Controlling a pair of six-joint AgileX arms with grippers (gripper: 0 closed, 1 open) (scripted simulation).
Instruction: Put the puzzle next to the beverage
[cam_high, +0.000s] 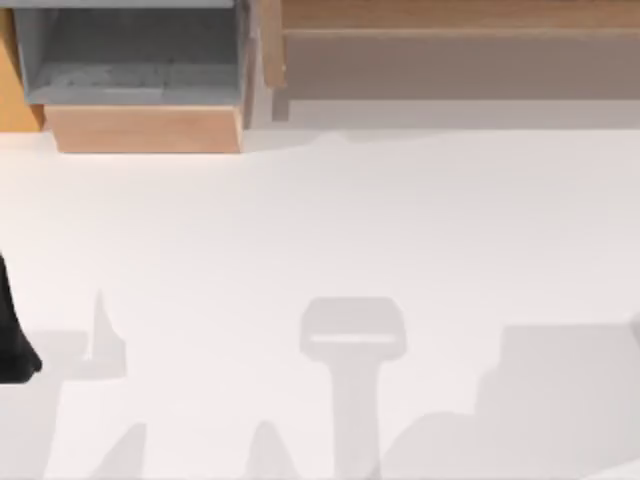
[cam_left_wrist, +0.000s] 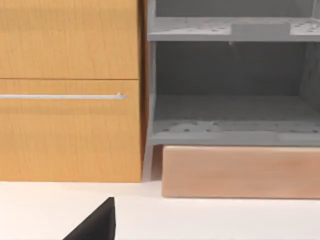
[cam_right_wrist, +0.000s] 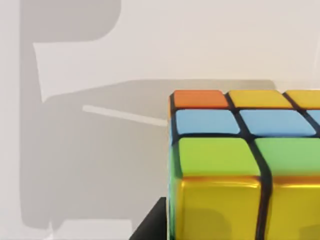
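The puzzle (cam_right_wrist: 240, 170), a cube of coloured tiles (orange, yellow, blue, green and a glossy gold face), sits very close under the right wrist camera, over the pale worktop (cam_right_wrist: 150, 50). A dark sliver beside it may be part of the right arm's fingers, but whether they are wide, narrow or closed on the cube cannot be told.

From above, the worktop (cam_high: 320, 220) carries shadows, and a dark part of the left arm (cam_high: 12, 350) sits at the left edge; its fingers' state cannot be told either. The left wrist view faces a wooden cabinet (cam_left_wrist: 70, 125) and a grey shelf unit (cam_left_wrist: 235, 115).

The likely risk: the beverage is not located, so the cube could be set down in the wrong spot, or slip if the grasp is loose.

No brand, label or writing is readable.
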